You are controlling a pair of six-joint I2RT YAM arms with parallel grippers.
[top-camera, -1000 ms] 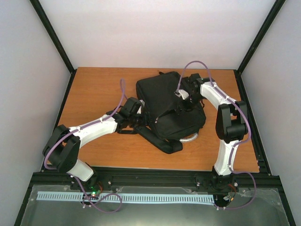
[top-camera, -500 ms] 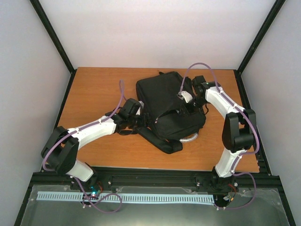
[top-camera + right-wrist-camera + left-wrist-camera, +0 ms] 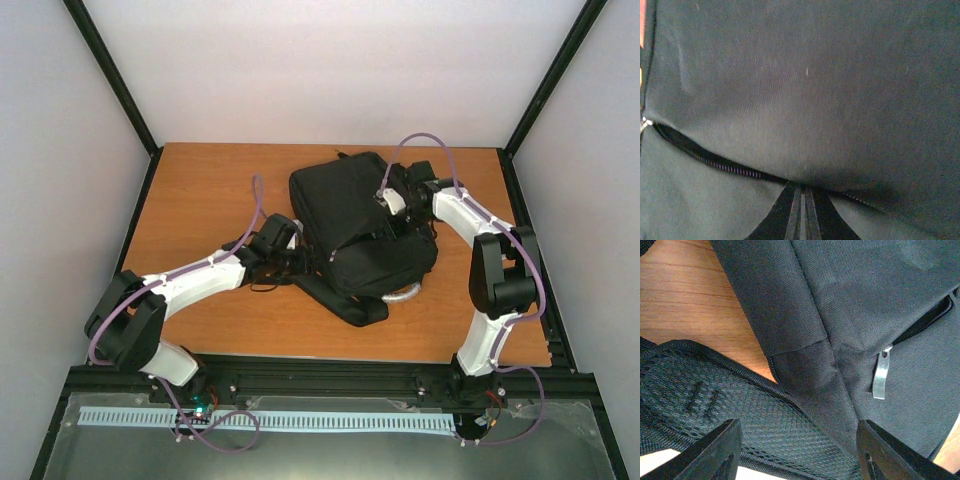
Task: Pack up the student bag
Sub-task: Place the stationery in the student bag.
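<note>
Bench [image 3: 200,190] of orange-brown wood fills the middle of the top view. On it, right of centre, lies the student bag [image 3: 350,215], black and flat, with a padded strap [image 3: 335,297] trailing toward the lower edge. The left tool [image 3: 800,460] hangs spread wide over that strap at the bag's lower left, gripping nothing. The right tool [image 3: 802,212] sits at the bag's upper right, fingers pressed together beside a part-open zip [image 3: 715,162]; whether they pinch fabric cannot be told. A silver zip pull [image 3: 881,374] shows right of centre in the left wrist view.
</note>
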